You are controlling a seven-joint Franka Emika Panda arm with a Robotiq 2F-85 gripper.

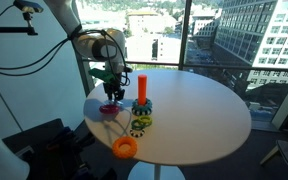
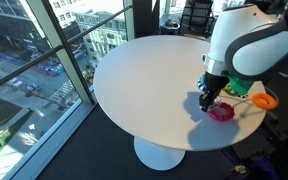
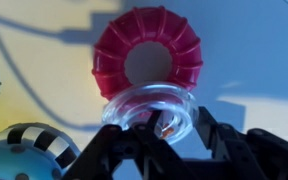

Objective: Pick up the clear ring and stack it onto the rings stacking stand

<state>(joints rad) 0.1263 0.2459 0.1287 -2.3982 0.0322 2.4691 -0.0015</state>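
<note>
Wrist view: black gripper [image 3: 159, 138] seen at the bottom edge, fingers set about the near rim of the clear ring [image 3: 124, 108]. Whether the ring is clamped cannot be told. Clear ring is tilted up at the fingers, overlapping the lower edge of the magenta ring [image 3: 147, 40]. Striped ring [image 3: 29, 150] noted just beside, lower left. In an exterior view, the orange peg stand [image 1: 141, 86] is seen upright near the gripper [image 1: 109, 95]; the orange ring [image 1: 125, 148] lies apart.
</note>
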